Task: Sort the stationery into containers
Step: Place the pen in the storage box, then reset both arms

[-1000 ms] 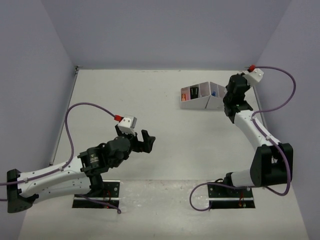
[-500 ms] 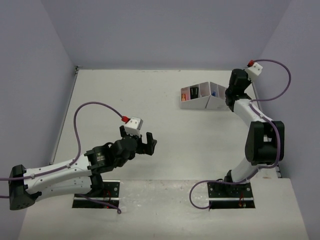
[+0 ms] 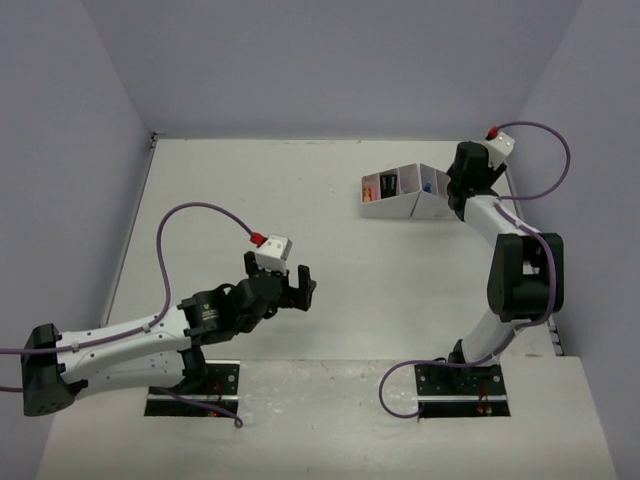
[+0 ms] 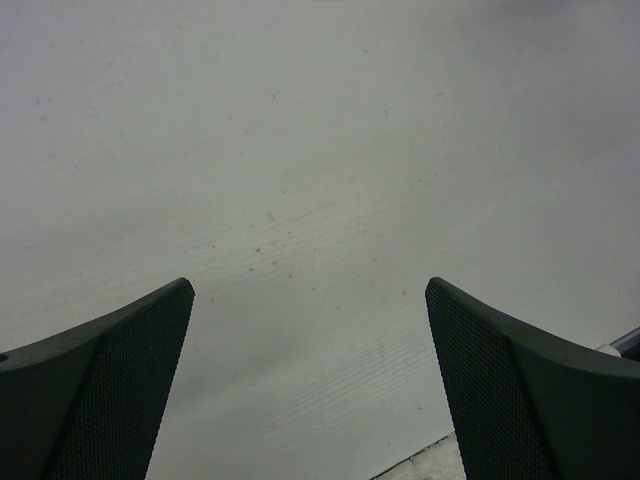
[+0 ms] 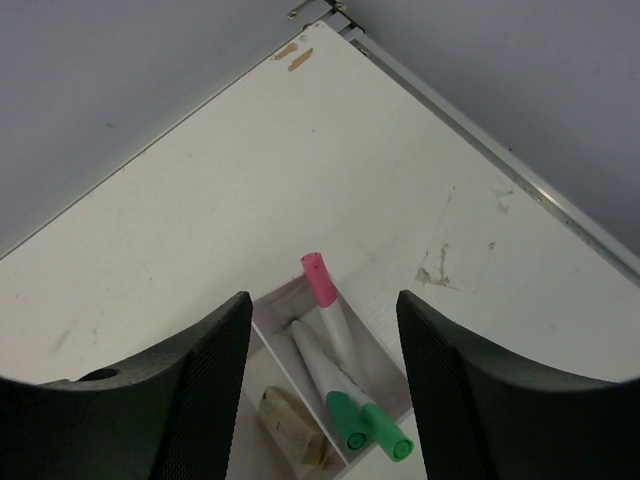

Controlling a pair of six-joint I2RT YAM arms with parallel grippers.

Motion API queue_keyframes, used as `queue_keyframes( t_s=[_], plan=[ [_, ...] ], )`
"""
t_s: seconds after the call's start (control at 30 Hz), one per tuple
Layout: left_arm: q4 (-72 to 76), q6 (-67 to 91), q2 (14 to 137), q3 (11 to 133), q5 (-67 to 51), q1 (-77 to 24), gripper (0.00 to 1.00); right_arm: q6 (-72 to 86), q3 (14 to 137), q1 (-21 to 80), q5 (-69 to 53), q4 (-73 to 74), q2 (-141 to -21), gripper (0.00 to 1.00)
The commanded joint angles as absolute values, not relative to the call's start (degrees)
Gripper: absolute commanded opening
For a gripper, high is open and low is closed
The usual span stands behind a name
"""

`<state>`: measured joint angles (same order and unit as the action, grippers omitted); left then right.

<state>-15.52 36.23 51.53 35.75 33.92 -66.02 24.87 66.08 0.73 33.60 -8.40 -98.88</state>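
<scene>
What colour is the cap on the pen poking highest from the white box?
Pink. The thin white pen's cap shows best in the right wrist view.

Left gripper (image 4: 308, 290) seen from the wrist: two dark, mesh-textured fingers (image 4: 110, 390) enter from the lower corners and stand wide apart. Between and beyond them lies the pale desk (image 4: 320, 150), marked with faint specks and streaks.
</scene>
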Motion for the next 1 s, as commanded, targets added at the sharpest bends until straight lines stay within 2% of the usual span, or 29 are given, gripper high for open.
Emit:
queue_keyframes(
  t_s=[0.0,0.2,0.27,0.37,0.53,0.6,0.73,0.97],
  plan=[
    [-14.36,37.11,55.57,38.55,37.42,-64.17,1.0,28.64,67.68,1.22,31.21,-3.99,-90.64,0.64],
    [-16.99,40.6,63.28,45.08,34.27,-52.39,1.0,25.5,62.32,8.41,23.74,4.65,-72.15,0.89],
    [-19.13,40.44,63.2,48.07,41.07,-51.55,1.0,22.17,56.26,12.12,20.5,4.82,-62.88,0.98],
    [-23.73,41.79,62.73,52.73,47.24,-50.22,1.0,20.76,52.2,12.51,14.44,7.34,-54.5,0.99],
    [-25.14,39.3,59.94,56.14,56.15,-47.33,1.0,19.72,49.05,13.35,11.63,19.37,-40.6,0.99],
    [-20.62,34.13,57.56,55.26,54.63,-45.9,1.0,17.28,48.56,13.35,11.57,25.4,-32.54,0.99],
    [-15.04,22.78,52.5,53.91,48.98,-42.85,1.0,16.63,50.9,13.59,8.78,33.28,-25.31,0.99],
    [-22.15,22.45,42.31,53.6,40.51,-42.89,1.0,16.96,53.65,14.15,7.73,40.51,-20.78,0.99]
  ],
)
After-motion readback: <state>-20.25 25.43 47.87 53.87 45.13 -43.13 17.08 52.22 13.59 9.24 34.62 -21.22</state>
